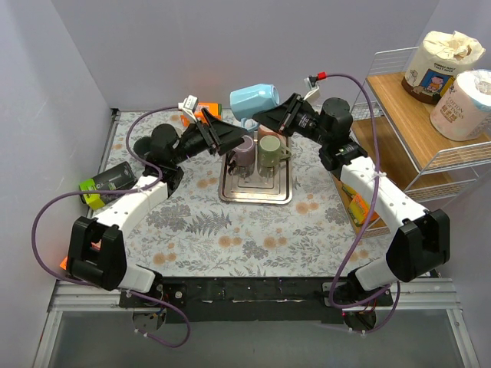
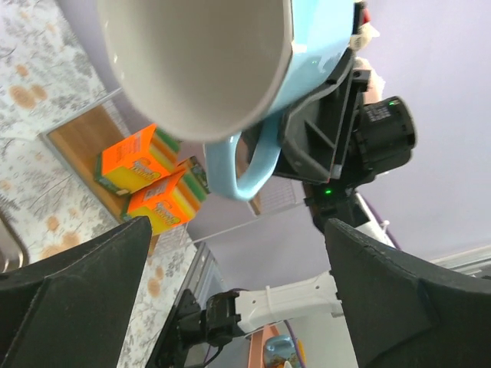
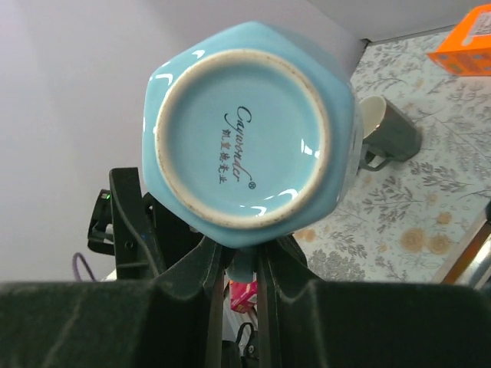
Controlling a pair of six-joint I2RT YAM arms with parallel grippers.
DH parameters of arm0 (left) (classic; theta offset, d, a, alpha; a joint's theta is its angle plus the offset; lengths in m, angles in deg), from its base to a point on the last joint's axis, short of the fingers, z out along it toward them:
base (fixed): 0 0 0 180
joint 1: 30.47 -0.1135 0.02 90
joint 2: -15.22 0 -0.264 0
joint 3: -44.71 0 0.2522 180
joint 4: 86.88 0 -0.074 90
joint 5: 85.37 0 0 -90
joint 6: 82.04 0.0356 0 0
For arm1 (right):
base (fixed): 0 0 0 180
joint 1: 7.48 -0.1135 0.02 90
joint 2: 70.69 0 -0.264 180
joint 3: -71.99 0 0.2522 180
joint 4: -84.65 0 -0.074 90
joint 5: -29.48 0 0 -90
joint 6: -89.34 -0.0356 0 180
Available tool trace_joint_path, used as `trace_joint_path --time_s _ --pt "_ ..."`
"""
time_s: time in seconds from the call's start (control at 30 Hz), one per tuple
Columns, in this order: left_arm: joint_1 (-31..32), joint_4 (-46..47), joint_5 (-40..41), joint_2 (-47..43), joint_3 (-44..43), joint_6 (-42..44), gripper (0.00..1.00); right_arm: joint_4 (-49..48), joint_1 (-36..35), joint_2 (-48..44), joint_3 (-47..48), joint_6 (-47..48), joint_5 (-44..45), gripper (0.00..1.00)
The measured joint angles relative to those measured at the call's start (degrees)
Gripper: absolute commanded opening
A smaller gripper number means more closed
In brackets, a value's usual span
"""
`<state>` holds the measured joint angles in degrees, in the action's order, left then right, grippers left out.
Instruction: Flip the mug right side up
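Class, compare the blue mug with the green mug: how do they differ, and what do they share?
Colour: the blue mug is pale blue; the green mug is olive.
Pose: the blue mug lies sideways; the green mug stands upside down.
Support: the blue mug is in the air, its handle pinched by the right end effector; the green mug rests on the metal tray.
Shared: each has a handle and a pale interior.

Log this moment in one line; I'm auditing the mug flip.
blue mug: airborne, on its side | right gripper: shut on handle | left gripper: open, facing mug's mouth
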<state>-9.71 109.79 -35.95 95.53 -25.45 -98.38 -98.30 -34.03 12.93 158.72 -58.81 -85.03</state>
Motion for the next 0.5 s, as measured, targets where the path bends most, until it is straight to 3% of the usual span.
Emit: trace_joint_path --time_s 0.13,0.27,0.5 --pt "0.0 7.96 -0.15 2.01 -0.79 -4.39 0.91 -4.24 0.55 0.28 -0.02 -3.04 -4.33 0.01" --pt "0.02 16.11 -0.59 5.64 -1.33 -6.73 0.79 -10.14 1.55 0.48 -0.39 -6.08 -7.5 0.01" --pt "0.87 24.39 0.02 9.51 -1.44 -8.15 0.74 -16.15 2.21 0.9 -1.95 -7.89 -10.54 0.01"
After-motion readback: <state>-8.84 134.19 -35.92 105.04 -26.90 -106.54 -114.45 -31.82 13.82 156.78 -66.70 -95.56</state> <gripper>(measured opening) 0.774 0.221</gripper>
